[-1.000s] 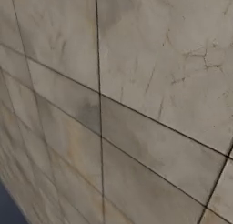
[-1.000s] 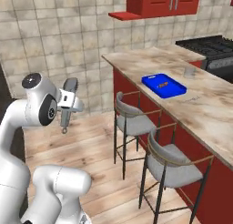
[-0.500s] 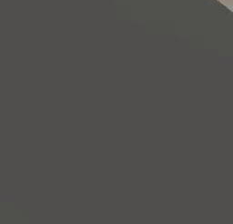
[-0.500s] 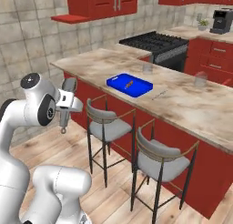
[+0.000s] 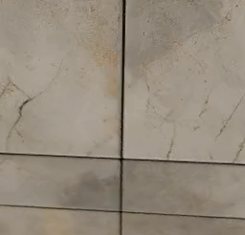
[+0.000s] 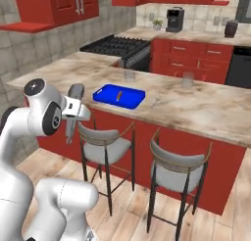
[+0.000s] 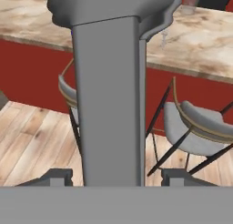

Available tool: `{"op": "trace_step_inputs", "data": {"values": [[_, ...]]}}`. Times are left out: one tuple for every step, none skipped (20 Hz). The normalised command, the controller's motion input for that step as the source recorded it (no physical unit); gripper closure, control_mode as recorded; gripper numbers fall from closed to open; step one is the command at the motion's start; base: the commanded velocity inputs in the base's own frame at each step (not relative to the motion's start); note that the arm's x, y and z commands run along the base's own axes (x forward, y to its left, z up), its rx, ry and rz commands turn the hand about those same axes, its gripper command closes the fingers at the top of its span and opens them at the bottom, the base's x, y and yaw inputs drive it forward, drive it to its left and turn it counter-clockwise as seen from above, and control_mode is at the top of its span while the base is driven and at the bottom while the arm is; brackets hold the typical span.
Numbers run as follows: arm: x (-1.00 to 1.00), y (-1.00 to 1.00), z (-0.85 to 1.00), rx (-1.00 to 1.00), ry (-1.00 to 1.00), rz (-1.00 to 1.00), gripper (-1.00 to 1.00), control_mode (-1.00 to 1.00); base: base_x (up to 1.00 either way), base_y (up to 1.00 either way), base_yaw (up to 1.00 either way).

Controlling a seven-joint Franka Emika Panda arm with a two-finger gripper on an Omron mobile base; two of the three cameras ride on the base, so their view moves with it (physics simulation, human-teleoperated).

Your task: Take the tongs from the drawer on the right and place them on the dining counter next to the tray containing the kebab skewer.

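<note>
My gripper [image 6: 73, 111] hangs in front of my white arm, in front of the dining counter's left part, shut on the tongs [image 6: 70, 131]. The tongs are long and grey and point down from the hand. In the hand view my gripper [image 7: 116, 175] has the wide grey tongs [image 7: 109, 104] rising between its two dark fingertips. The blue tray [image 6: 128, 101] lies on the counter's near-left part, with the small reddish kebab skewer [image 6: 119, 94] in it. The tray is well to the right of the gripper and farther away. The drawer is out of view.
Two grey-seated stools [image 6: 105, 144] [image 6: 179, 164] stand at the counter's red front, on wood flooring. Two clear cups [image 6: 129, 76] [image 6: 188, 79] and a thin silver utensil [image 6: 156, 102] sit on the counter. A stove [image 6: 117, 46] is behind. The left base view faces a tiled wall [image 5: 62, 86] close up.
The base has turned, so the counter, tray and stools slid left in the right base view and more kitchen shows. The arm keeps its pose, tongs still held.
</note>
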Motion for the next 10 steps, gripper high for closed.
{"op": "trace_step_inputs", "data": {"values": [[0.00,0.00,0.00,0.00,0.00,0.00,1.00,1.00,0.09,1.00,-0.46],[0.00,0.00,0.00,0.00,0.00,0.00,1.00,1.00,0.09,1.00,-0.42],[0.00,0.00,0.00,0.00,0.00,0.00,1.00,1.00,0.07,1.00,-0.40],[0.00,0.00,0.00,0.00,0.00,0.00,1.00,1.00,0.17,1.00,-0.39],[0.00,0.00,0.00,0.00,0.00,0.00,1.00,1.00,0.33,0.88,-0.39],[0.00,0.00,0.00,0.00,0.00,0.00,1.00,1.00,0.37,0.54,-0.39],[0.00,0.00,0.00,0.00,0.00,0.00,1.00,1.00,0.31,0.58,-0.37],[0.00,0.00,0.00,0.00,0.00,0.00,1.00,1.00,0.23,0.71,-0.32],[0.00,0.00,0.00,0.00,0.00,0.00,1.00,1.00,0.22,0.73,-0.29],[0.00,0.00,0.00,0.00,0.00,0.00,1.00,1.00,0.22,0.78,-0.27]]}}
